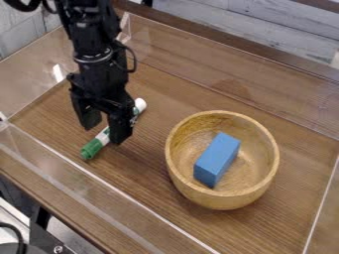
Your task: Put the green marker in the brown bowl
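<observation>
the pincer point(105, 131) hangs straight down with its jaws wide, holding nothing, low over the marker point(95, 145), whose green cap end shows just below and left of the fingers. the bowl point(223, 159) sits well to its right with a blue block point(216, 159) inside. the wooden surface point(199, 84) is ringed by clear walls point(79, 213); pale planks lie behind.

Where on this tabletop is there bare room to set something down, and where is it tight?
Bare wood lies behind the brown bowl toward the far edge of the table, and along the front edge left of the bowl. It is crowded at left, where the open gripper stands over the green marker. A blue block occupies the bowl.
</observation>
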Robot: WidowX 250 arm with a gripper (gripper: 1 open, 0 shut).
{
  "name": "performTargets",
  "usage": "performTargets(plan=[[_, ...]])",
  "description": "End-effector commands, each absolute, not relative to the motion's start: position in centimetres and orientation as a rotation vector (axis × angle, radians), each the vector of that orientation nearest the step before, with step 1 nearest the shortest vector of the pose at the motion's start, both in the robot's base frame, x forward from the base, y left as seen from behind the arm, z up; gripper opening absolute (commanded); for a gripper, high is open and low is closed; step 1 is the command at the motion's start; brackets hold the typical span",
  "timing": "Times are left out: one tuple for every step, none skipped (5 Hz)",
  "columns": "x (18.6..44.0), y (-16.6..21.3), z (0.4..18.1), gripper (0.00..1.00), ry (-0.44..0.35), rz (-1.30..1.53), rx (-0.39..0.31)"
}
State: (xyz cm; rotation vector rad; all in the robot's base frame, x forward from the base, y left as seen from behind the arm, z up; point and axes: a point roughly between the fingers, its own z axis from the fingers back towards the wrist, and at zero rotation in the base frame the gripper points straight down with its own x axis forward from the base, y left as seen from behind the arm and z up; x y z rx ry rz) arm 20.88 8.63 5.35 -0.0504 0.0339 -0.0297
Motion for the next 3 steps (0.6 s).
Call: performTargets(plan=[[21.25, 9.20, 5.41, 1.00, 0.003, -0.034, -0.046], [21.27, 9.39, 4.93, 1.00, -0.004, -0.039, -0.055], [21.29, 9.56, 4.56, 1.00, -0.009, -0.040, -0.065]])
